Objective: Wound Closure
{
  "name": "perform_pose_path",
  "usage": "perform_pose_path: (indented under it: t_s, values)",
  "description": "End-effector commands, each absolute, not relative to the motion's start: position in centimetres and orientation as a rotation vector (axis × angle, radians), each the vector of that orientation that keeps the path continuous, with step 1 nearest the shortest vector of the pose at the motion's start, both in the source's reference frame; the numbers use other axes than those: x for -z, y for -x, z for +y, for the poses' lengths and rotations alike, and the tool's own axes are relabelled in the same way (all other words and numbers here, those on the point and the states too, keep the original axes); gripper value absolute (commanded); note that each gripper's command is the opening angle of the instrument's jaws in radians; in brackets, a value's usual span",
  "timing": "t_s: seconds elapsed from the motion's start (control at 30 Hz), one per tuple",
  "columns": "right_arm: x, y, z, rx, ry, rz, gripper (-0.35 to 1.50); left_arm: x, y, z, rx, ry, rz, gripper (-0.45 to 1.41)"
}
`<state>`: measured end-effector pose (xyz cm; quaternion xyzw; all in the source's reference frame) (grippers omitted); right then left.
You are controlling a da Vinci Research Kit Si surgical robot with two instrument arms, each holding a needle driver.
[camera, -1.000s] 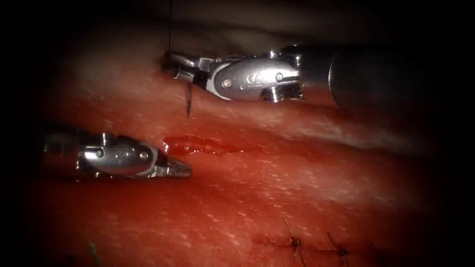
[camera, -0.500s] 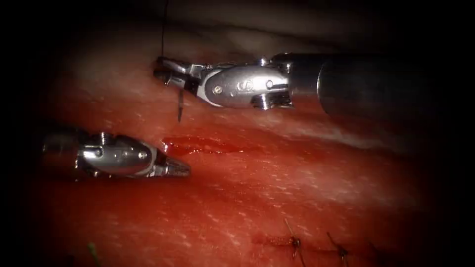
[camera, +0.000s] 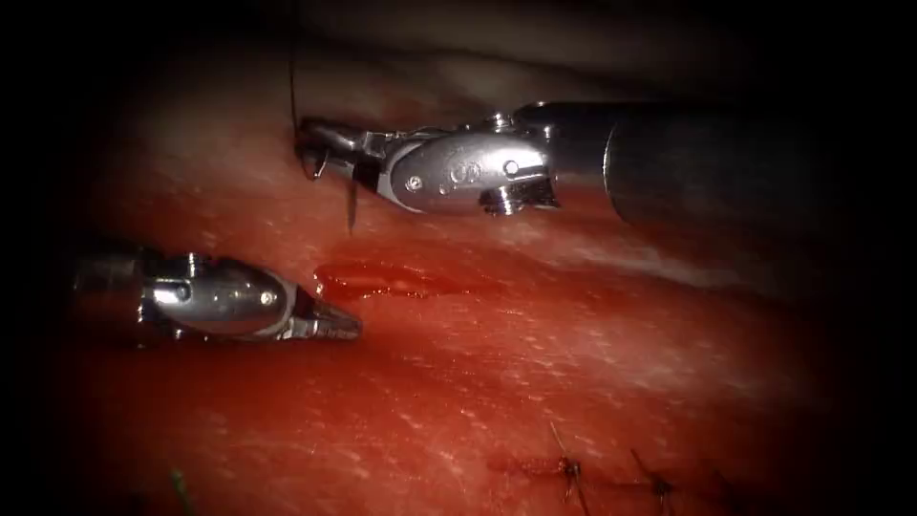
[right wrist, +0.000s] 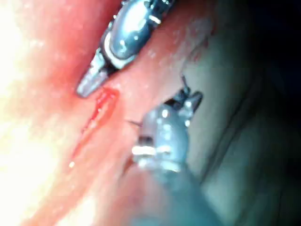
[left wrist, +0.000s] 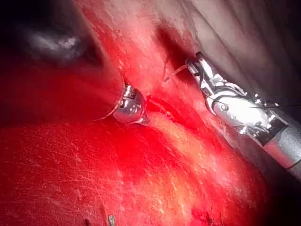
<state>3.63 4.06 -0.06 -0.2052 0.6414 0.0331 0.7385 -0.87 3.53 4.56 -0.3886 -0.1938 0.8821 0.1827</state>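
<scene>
The cut (camera: 392, 279) is unstitched; the right tool (camera: 320, 153) holds the needle (camera: 351, 205) above it, clear of the tissue (camera: 535, 382), while the left tool (camera: 334, 325), closed and empty, lies beside the cut's left end

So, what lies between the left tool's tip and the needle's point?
In the endoscope view, between the left tool and the needle held by the right tool lies bare tissue and the left end of the cut with red fluid.

Surgical training lab: red-wet tissue (camera: 535, 373) with cut (camera: 392, 280), earlier stitches (camera: 573, 470), lit under an endoscope.
</scene>
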Motion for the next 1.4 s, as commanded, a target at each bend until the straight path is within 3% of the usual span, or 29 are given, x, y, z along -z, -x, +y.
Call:
perform_pose_path:
  t_s: [0.03,0.6,1.4]
  values:
    - [0.03,-3.72,4.1,-0.056,0.466,1.407,-0.35,-4.61,0.91,3.46,-2.488,1.097,-0.551,-0.3]
    - [-0.22,-3.68,3.65,0.006,0.469,1.376,-0.35,-4.6,0.89,3.47,-2.489,1.1,-0.558,-0.29]
    - [-0.41,-3.63,3.24,-0.122,0.237,1.373,-0.35,-4.61,0.84,3.48,-2.492,1.098,-0.546,-0.29]
